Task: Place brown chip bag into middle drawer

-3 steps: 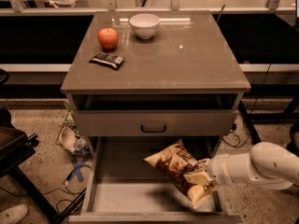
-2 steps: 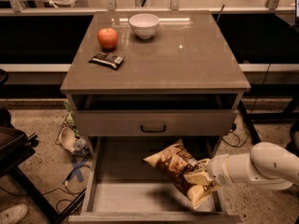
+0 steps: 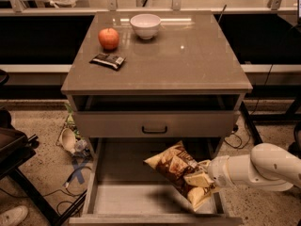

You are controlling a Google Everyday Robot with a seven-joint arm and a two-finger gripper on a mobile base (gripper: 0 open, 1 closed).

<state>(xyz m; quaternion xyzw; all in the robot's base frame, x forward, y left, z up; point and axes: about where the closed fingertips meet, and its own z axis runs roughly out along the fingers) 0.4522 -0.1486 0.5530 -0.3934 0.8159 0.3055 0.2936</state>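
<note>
Low at the right of the frame, the pincer is opening on the brown chip bag, releasing it at its lower right end, where the tan-yellow edge crumples. The white arm reaches in from the right edge of the frame, across the right wall of the middle drawer, which stands pulled out at the bottom of the frame.

The bag tilts, its far corner pointing up and left toward the frame's centre. It hangs over the right half of the drawer's pale floor. A dark shadow under it suggests it is not yet resting there, though its lowest corner sits close to the floor. Gripping at the end left the bag's bulk free to go down first, which suits a drop into the box.

Just above the drawer sits the flat front panel with a black handle, and the bag's upper corner is near its lower edge. On the bench, toward the upper left, an apple, a white bowl and a small black wrapper lie well apart from the work.

By my judgement the carrying is nearly done. What remains is to finish letting go. The crinkly bag may spring up or lean on the right wall once freed.
</note>
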